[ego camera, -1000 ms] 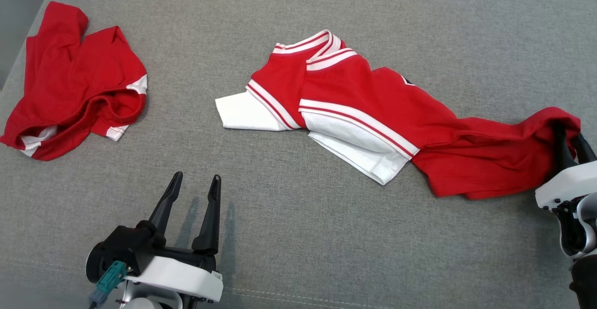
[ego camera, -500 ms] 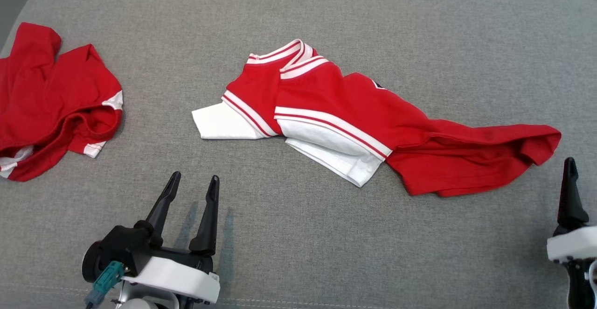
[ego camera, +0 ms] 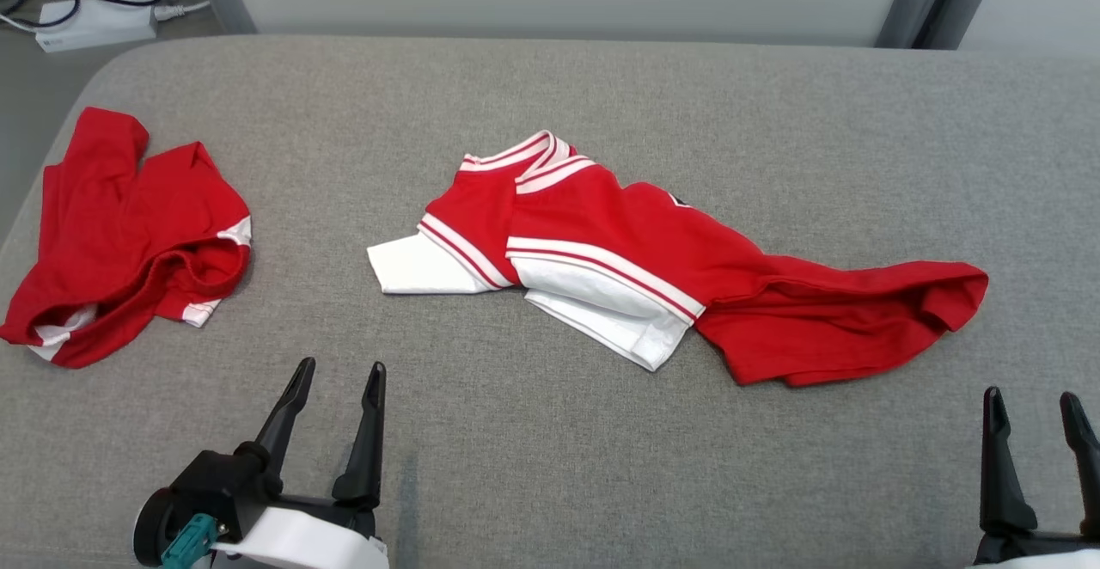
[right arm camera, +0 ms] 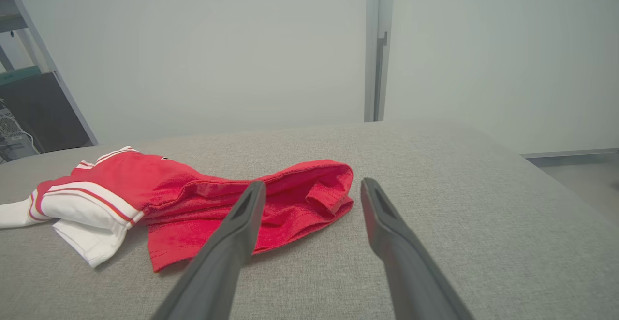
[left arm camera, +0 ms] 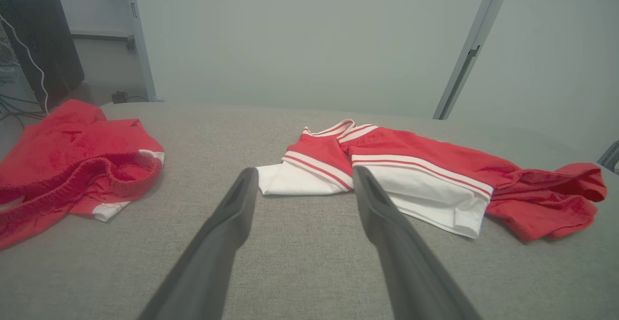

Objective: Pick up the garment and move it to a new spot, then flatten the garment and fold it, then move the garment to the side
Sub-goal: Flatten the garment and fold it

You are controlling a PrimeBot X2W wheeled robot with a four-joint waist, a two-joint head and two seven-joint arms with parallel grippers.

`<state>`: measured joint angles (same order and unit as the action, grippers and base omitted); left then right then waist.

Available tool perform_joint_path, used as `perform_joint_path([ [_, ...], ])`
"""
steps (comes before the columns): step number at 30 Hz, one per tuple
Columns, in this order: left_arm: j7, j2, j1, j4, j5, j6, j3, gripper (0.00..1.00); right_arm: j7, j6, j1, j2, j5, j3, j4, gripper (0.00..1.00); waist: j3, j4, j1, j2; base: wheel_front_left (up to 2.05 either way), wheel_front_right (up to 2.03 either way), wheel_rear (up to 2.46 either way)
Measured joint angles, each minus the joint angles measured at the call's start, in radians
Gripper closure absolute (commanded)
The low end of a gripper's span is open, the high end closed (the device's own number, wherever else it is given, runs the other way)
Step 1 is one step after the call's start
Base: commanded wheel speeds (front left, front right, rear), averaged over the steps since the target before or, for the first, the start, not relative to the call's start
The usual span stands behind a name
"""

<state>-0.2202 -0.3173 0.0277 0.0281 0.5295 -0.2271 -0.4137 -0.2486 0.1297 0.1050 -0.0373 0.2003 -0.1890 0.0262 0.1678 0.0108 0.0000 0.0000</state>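
— Whereabouts of the garment (ego camera: 653,268)?
— Near the middle of the grey cushion (ego camera: 550,466), lying loose, touched by neither gripper.
— Long axis?
— Across the head view, left to right, on a slight slant: collar end farther away and to the left, hem end nearer and to the right.
— Pointing which way?
— Striped collar toward the far left, away from the robot. Crumpled red hem toward the robot's right, stopping short of the right gripper (ego camera: 1030,395). White sleeve panels with red-and-white bands spilling out along the near-left side.
— State of the right gripper?
— Spread wide, gripping nothing, clear of the hem, low at the near right of the head view.
— And the left gripper (ego camera: 340,366)?
— Likewise spread wide and empty, over bare cushion at the near left, aimed roughly toward the white sleeve in the left wrist view.
— Flat or bunched?
— Bunched: wrinkled folds at the hem end, sleeves doubled over.
— Anything else on the cushion?
— A second red garment (ego camera: 129,234), heaped by the left edge, well apart from the first.
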Motion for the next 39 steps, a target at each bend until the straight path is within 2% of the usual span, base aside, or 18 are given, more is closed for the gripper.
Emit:
perform_joint_path([
  [11,0.019,-0.029,-0.104,0.014,0.017,-0.034,0.015,0.0,0.0,0.0,0.15,0.003,-0.018,0.047,-0.015,0.0,-0.128,-0.011,0.0,0.0,0.0,0.0,0.0],
  [29,0.033,-0.044,-0.113,0.038,0.018,-0.051,0.01,0.0,0.0,0.0,0.155,0.004,-0.01,0.056,-0.014,0.0,-0.126,-0.023,0.0,0.0,0.0,0.0,0.0],
  [32,0.037,-0.043,-0.109,0.039,0.018,-0.043,-0.004,0.0,0.0,0.0,0.15,0.004,-0.007,0.056,-0.012,0.0,-0.116,-0.022,0.0,0.0,0.0,0.0,0.0],
  [39,0.093,0.029,0.064,-0.069,0.028,0.067,-0.103,0.0,0.0,0.0,0.018,0.004,0.017,0.032,0.065,0.0,-0.026,-0.035,0.0,0.0,0.0,0.0,0.0],
])
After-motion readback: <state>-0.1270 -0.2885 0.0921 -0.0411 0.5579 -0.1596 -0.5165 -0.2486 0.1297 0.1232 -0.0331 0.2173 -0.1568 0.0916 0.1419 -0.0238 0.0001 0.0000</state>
